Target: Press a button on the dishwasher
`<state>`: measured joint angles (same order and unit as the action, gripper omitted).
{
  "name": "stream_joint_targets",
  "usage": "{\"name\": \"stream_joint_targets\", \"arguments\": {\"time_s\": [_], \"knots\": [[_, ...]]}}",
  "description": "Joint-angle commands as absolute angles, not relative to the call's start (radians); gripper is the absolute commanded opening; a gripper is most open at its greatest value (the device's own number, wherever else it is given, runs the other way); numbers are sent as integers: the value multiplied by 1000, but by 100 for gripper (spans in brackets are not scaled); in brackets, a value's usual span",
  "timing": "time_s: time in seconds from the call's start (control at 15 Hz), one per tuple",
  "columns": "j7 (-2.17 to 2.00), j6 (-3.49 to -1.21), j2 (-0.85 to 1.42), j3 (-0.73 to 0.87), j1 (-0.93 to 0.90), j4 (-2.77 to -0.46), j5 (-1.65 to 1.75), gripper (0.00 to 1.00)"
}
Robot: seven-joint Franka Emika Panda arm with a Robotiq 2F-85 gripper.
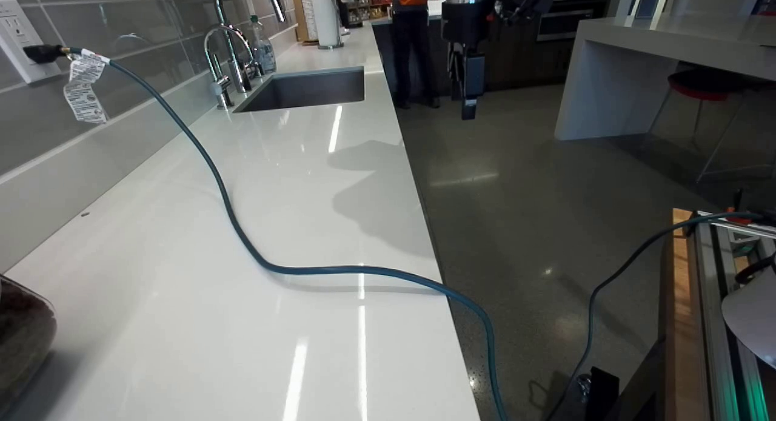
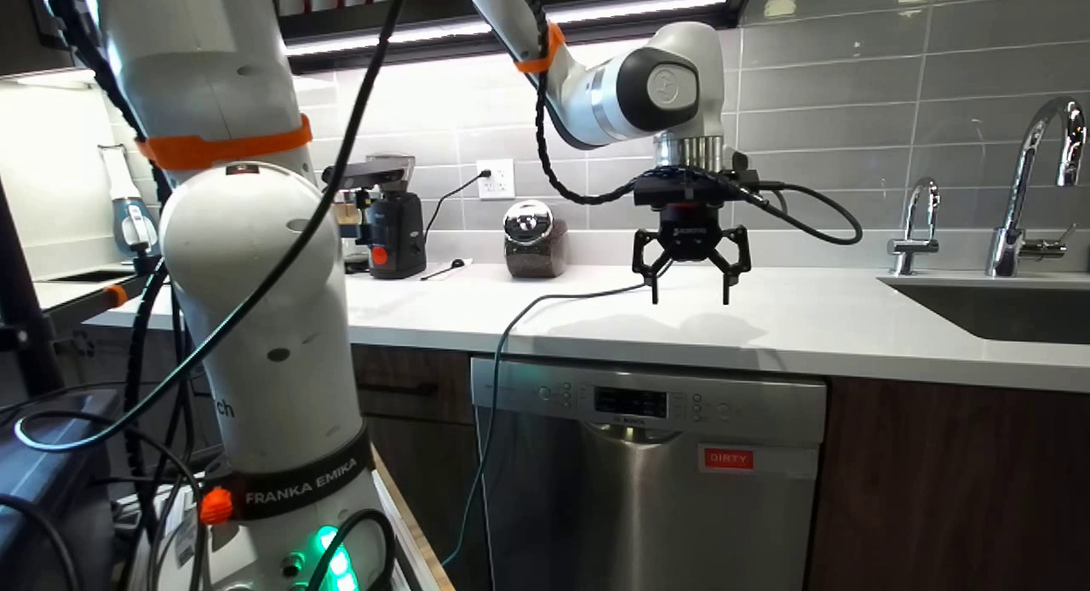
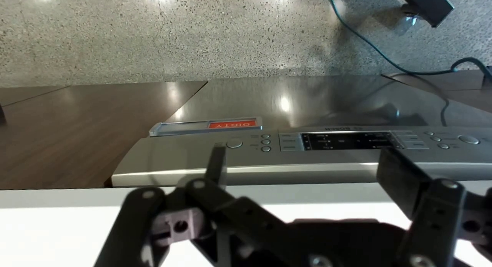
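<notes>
Steel dishwasher: you might hit wrong buttons if both fingertips land.
End effector: jaws apart.
Bench: you may clip it descending too near.

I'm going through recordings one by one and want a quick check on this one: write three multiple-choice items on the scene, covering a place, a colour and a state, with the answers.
1. Where is the dishwasher?
A) Below the counter
B) Inside the sink
C) On the wall

2. What colour is the DIRTY sign?
A) Blue
B) Green
C) Red

3. How do the fingers stand?
A) Shut together
B) Apart, holding nothing
C) Clamped on a cable

1: A, its front lies under the counter's edge in an exterior view.
2: C, its lettering stands on red.
3: B, the wrist view shows a wide gap between them with nothing held.
</notes>
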<state>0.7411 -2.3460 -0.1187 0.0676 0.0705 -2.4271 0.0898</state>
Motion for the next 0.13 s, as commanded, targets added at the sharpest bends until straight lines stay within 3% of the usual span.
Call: {"name": "stream_joint_targets", "arguments": {"time_s": [0.0,0.07], "knots": [[739,-2344,-119,78,59,-2427,92,100],[739,-2344,-120,78,59,-2427,92,100]]}}
